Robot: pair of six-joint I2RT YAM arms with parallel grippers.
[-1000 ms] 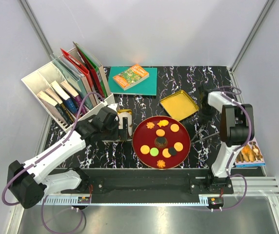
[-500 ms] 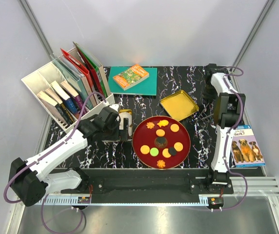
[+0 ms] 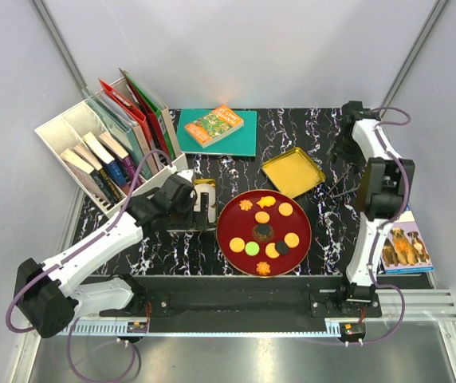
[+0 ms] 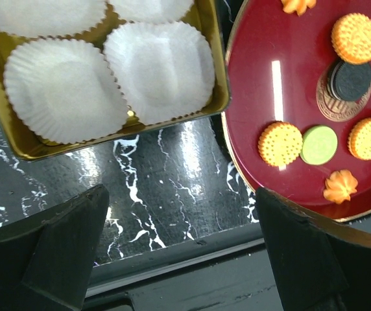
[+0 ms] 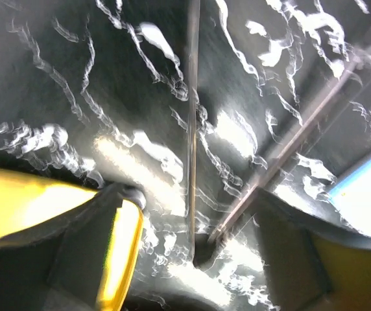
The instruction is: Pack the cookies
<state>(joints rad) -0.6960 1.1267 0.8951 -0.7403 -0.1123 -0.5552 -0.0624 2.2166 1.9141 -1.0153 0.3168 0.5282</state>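
Operator: Right arm has swung away from me over the last second. Its wrist was low beside the gold lid [image 3: 292, 172], and now it reaches over the far right of the counter [image 3: 188, 251]. My left arm has barely shifted.

Supervisor: What are the grippers doing?

Operator: Both have their fingers spread with nothing between them. My left gripper [image 4: 182, 194] hangs over bare marble, with the gold tin [image 4: 219, 78] ahead on one side and the red plate [image 4: 250, 65] on the other. My right gripper [image 5: 195, 197] looks down on two thin metal rods [image 5: 191, 129] that lie on the counter and meet in a V. That view is blurred, so I can't say what they are.

Supervisor: And the cookies?

Operator: I see the cookies [image 3: 261, 217] lying on the red plate, near the front middle of the counter. They are round orange ones, a green one and dark ones, with orange flower shapes towards the rim. The tin sits just beside the plate's left edge and holds white paper cups [image 4: 159, 68] packed side by side. The lid lies apart, behind the plate to the right.
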